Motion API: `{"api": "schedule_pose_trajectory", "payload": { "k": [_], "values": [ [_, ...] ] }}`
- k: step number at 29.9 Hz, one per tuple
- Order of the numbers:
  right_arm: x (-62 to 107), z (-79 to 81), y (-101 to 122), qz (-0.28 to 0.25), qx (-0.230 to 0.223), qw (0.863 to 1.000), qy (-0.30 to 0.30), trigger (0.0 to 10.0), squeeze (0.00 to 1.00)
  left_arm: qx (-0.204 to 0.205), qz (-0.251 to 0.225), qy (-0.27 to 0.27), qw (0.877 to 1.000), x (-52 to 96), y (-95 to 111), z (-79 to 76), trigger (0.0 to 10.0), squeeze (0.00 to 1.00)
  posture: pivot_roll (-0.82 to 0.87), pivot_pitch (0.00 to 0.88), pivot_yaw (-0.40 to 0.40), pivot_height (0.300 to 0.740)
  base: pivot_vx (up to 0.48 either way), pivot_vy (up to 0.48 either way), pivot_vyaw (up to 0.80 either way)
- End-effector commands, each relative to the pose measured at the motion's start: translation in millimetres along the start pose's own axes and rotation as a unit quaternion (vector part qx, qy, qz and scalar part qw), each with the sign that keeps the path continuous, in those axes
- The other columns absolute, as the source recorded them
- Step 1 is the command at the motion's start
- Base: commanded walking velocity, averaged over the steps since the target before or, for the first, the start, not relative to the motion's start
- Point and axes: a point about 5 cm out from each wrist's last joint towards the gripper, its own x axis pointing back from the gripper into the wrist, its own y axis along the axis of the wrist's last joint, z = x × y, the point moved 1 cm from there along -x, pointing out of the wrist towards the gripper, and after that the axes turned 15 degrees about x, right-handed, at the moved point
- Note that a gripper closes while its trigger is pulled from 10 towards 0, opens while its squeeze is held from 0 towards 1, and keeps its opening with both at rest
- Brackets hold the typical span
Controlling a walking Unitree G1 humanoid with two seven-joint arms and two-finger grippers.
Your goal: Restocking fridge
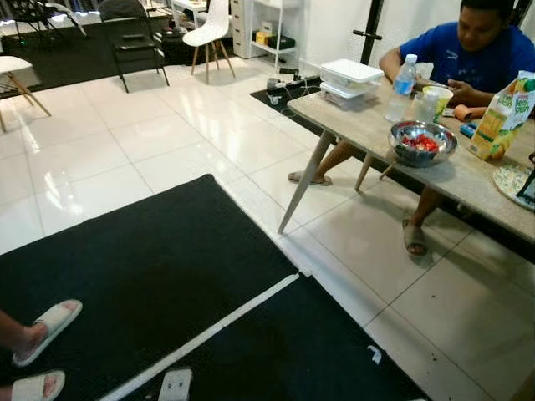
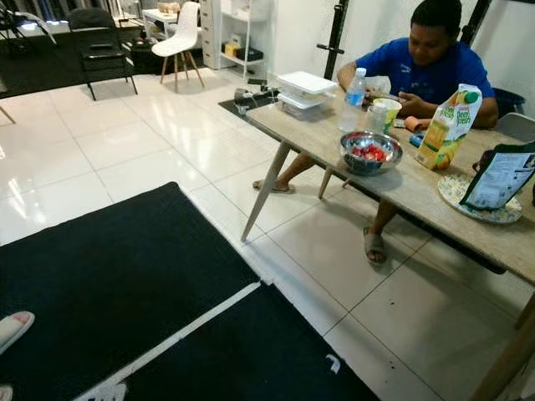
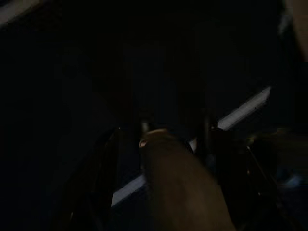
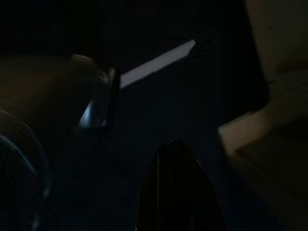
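I am standing over a black mat [image 1: 150, 276] crossed by a white strip, with an item held in my left gripper. The groceries sit on the table [image 2: 435, 196] at the upper right of the frame: a water bottle [image 2: 354, 88], a metal bowl [image 2: 370, 153] holding something red, a juice carton [image 2: 443, 125], a stack of white containers [image 2: 305, 90] at the far end, and a dark bag [image 2: 501, 177] on a patterned plate [image 2: 456, 194]. A person [image 2: 426, 63] sits behind the table.

My left gripper [image 3: 173, 139] and right gripper [image 4: 175, 159] hang in shadow over the mat, and I cannot tell whether the right one is released or clenched; the wrist views are too dark.

I see no fridge from here, so I judge the restocking barely begun: an item is taken, and carrying it off remains.
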Motion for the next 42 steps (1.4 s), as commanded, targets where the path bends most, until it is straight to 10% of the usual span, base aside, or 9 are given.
{"api": "schedule_pose_trajectory", "payload": {
  "k": [1, 42],
  "values": [
    [-1.4, 1.6, 11.1, -0.018, 0.000, 1.000, -0.001, 10.0, 0.00, -0.003, 0.009, 0.008, 1.000, 2.1, -6.0, 5.9, 10.0, 0.00, -0.03, 0.001, -0.020, 0.740, 0.386, 0.000, 0.00],
    [-1.8, 1.7, 13.3, -0.018, -0.018, 1.000, 0.002, 10.0, 0.00, 0.001, 0.013, 0.017, 1.000, 2.5, -9.1, 7.6, 10.0, 0.00, -0.02, 0.007, -0.016, 0.740, 0.378, 0.000, -0.61]
  ]
}}
